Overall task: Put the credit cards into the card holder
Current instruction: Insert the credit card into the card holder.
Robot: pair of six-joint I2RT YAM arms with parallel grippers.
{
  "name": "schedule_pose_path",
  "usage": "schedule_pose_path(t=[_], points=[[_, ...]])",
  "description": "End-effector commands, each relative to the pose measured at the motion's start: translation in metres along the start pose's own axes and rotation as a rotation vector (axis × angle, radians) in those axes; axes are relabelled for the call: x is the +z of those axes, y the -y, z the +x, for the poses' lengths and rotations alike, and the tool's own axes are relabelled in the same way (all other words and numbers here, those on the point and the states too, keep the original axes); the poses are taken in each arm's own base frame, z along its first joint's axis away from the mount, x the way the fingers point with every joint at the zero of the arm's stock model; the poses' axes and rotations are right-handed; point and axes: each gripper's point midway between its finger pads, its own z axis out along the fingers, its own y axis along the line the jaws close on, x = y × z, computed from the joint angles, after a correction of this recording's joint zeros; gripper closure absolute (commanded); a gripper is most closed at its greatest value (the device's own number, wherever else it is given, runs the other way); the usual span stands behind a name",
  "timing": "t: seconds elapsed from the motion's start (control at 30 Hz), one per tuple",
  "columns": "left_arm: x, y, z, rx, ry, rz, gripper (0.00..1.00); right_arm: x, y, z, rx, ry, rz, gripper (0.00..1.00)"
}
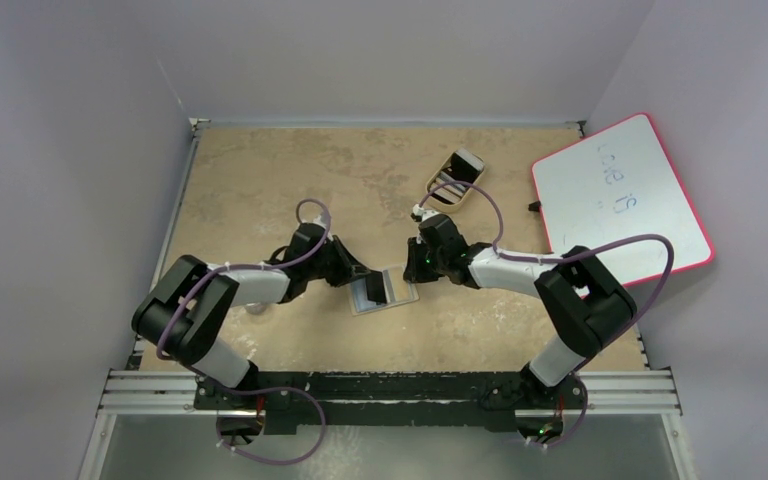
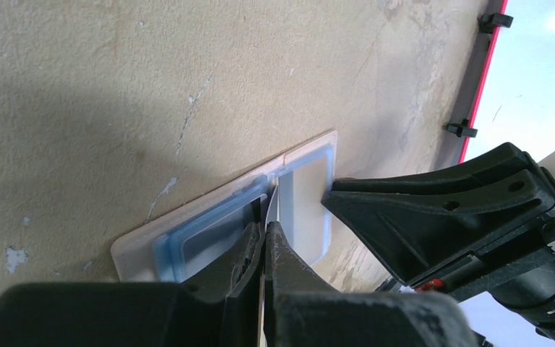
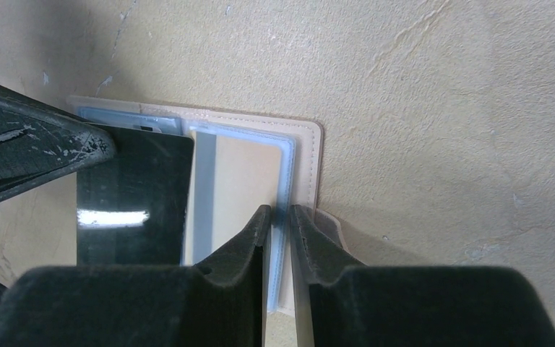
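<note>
The tan card holder [image 1: 400, 297] lies open and flat mid-table, both panels [image 3: 246, 155] showing clear bluish pockets [image 2: 202, 242]. My left gripper [image 2: 267, 225] is shut on a credit card [image 3: 134, 195]. The card stands on edge over the holder's left panel and looks dark and glossy in the right wrist view. From the left wrist it shows only as a thin pale line. My right gripper [image 3: 282, 210] has its tips down at the holder's right panel. Its jaws are a narrow gap apart, astride the pocket's blue edge. The snap tab [image 3: 343, 235] pokes out beside the right finger.
A tan oval tray [image 1: 447, 192] holding a white-edged slab [image 1: 465, 162] sits behind the right arm. A red-rimmed whiteboard [image 1: 620, 195] lies at the table's right edge. Both arms [image 1: 260, 285] reach in towards the centre, their fingers close together over the holder.
</note>
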Motion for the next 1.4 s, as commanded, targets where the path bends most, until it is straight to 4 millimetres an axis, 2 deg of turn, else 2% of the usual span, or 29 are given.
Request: schedule_pose_path(t=[0.0,0.43,0.73,0.87,1.07,1.37], points=[[0.005,0.003,-0.001,-0.036,0.021,0.040,1.00,0.005,0.013,0.010,0.003,-0.014,0.044,0.82],[0.013,0.005,-0.002,-0.013,0.042,0.099,1.00,0.006,0.010,0.014,0.009,-0.027,0.025,0.81],[0.013,-0.001,-0.001,-0.014,0.066,0.099,1.00,-0.001,-0.010,0.012,0.047,-0.032,-0.069,0.79],[0.014,0.004,0.005,-0.004,0.059,0.107,1.00,0.001,-0.011,0.018,0.055,-0.048,-0.085,0.79],[0.008,0.002,0.014,-0.016,0.074,0.083,0.88,0.002,-0.010,0.019,0.069,-0.044,-0.083,0.79],[0.003,0.001,0.001,0.044,0.125,-0.015,0.74,-0.006,-0.007,0.015,0.071,-0.033,-0.050,0.79]])
